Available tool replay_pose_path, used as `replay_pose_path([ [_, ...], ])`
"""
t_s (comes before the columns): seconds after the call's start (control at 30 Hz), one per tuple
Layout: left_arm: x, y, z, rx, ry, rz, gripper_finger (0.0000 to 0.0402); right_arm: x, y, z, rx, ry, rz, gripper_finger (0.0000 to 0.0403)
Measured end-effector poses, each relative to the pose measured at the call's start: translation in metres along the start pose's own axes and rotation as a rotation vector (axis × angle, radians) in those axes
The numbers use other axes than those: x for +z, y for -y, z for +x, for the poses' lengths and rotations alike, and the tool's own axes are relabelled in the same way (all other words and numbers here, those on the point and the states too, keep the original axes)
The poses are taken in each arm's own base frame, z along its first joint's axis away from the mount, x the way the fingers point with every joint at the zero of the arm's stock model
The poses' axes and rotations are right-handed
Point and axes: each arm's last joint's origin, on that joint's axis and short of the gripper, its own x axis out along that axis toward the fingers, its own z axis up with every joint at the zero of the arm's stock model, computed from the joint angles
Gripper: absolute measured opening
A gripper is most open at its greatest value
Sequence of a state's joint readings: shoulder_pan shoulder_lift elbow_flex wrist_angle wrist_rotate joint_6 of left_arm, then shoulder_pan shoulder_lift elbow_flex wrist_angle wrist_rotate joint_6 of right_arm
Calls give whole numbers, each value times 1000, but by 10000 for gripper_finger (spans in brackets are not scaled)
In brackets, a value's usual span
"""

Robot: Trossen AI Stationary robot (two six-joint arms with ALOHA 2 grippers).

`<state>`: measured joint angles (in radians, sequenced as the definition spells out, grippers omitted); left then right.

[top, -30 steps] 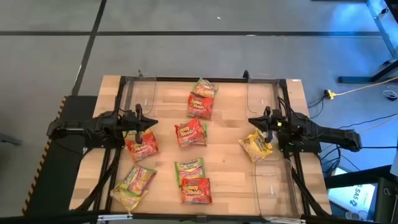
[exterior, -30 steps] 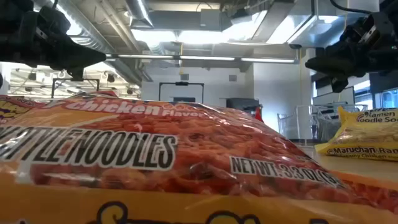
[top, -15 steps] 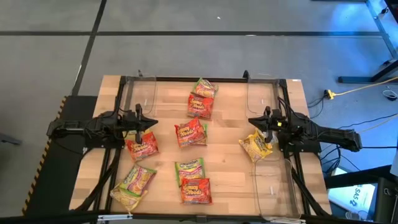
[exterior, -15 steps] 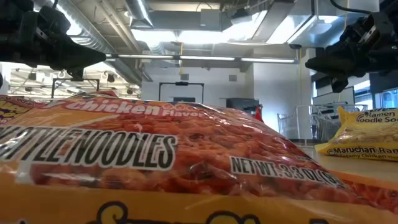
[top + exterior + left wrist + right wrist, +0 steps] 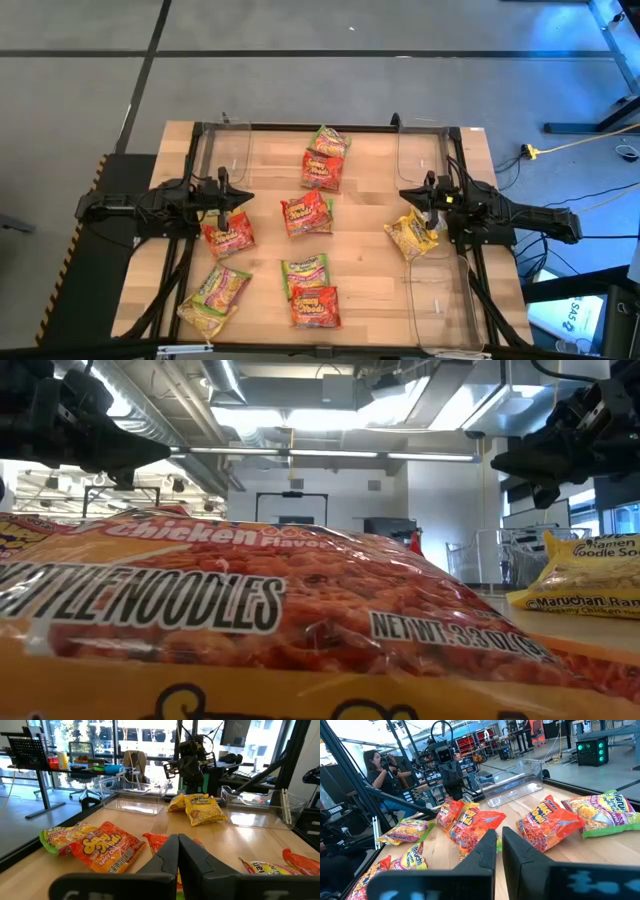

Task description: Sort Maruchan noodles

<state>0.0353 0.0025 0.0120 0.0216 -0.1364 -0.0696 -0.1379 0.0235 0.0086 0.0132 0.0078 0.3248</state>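
Nothing moved | both jaws together, empty | red packet reads "Chicken", "NOODLES"

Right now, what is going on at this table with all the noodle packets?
A two-armed robot is set to sort noodle packets, but nothing is held yet. The left gripper hovers at the table's left side above a red-orange packet, its fingers shut and empty. The right gripper waits at the right side by a yellow packet, also shut. The other packets lie scattered over the wooden table, and the clear bins look empty.
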Motion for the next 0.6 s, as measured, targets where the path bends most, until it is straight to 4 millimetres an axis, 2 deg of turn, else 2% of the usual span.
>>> replay_pose_path([
  [0.6,0,0,0,0,0,0,0,1,0,0,4,15,0,5],
])
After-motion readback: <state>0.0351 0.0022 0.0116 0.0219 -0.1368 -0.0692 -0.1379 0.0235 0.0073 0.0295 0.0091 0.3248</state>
